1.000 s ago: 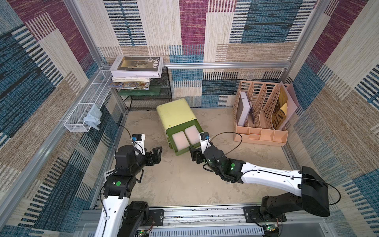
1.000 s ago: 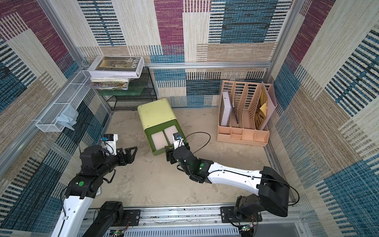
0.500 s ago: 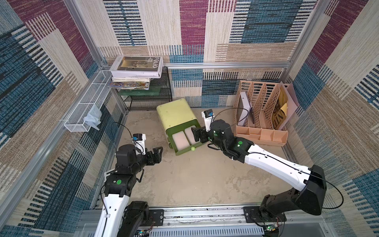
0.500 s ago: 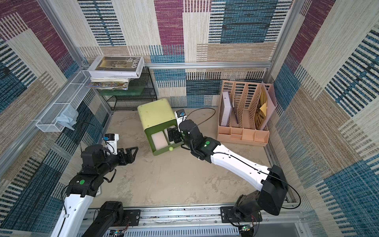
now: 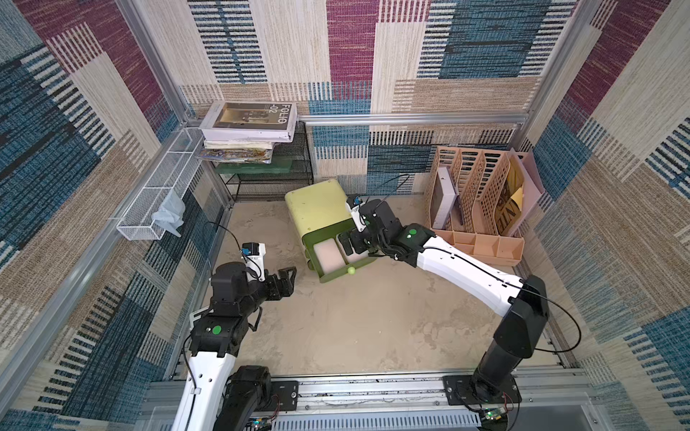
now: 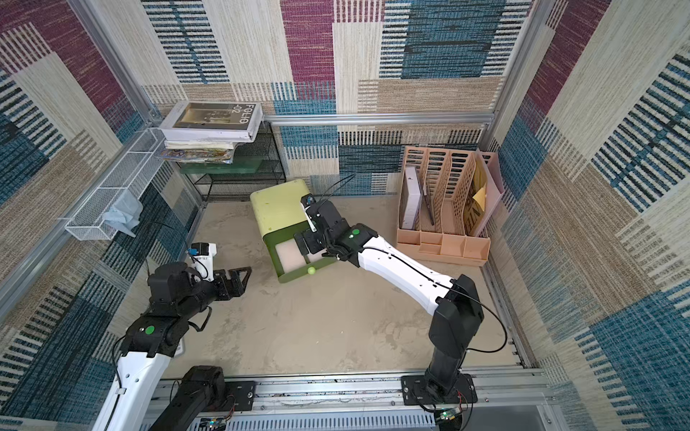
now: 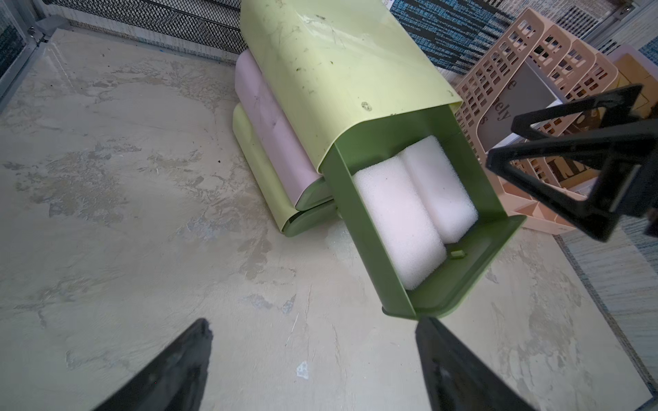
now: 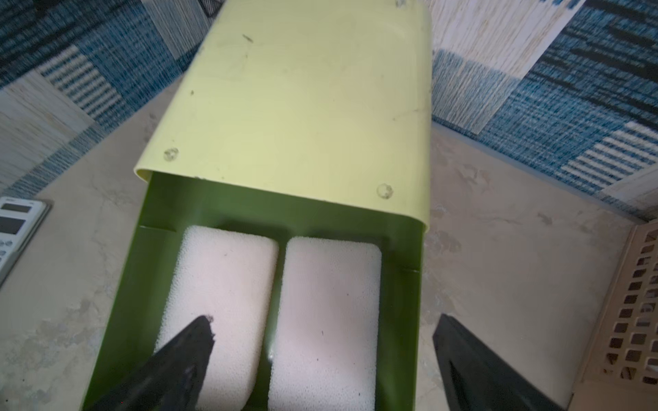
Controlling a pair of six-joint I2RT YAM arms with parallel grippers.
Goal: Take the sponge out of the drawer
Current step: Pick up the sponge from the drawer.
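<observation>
Two pale foam blocks lie side by side in the open drawer (image 7: 459, 284): the first sponge (image 8: 217, 291) and the second sponge (image 8: 324, 313); as far as I can tell, neither touches a gripper. The drawer stands pulled well out of the yellow-green drawer unit (image 5: 317, 209), so the opening looks done; grasping, lifting and setting a sponge down outside are all left.

The right gripper (image 8: 322, 322) hovers over the drawer with its jaws spread wide and empty; one finger hangs above the first sponge and the other outside the drawer wall, so the second sponge sits between them. The left gripper (image 5: 284, 280) hangs high over the table (image 5: 354, 328), well apart from the drawer, jaws wide and holding nothing.

Elsewhere, the wire basket (image 5: 142, 224) on the side wall holds a pale blue cloth (image 5: 170, 216); the peach file organiser (image 5: 481, 242) holds a grey book (image 5: 444, 196) and yellow papers (image 5: 517, 192).
</observation>
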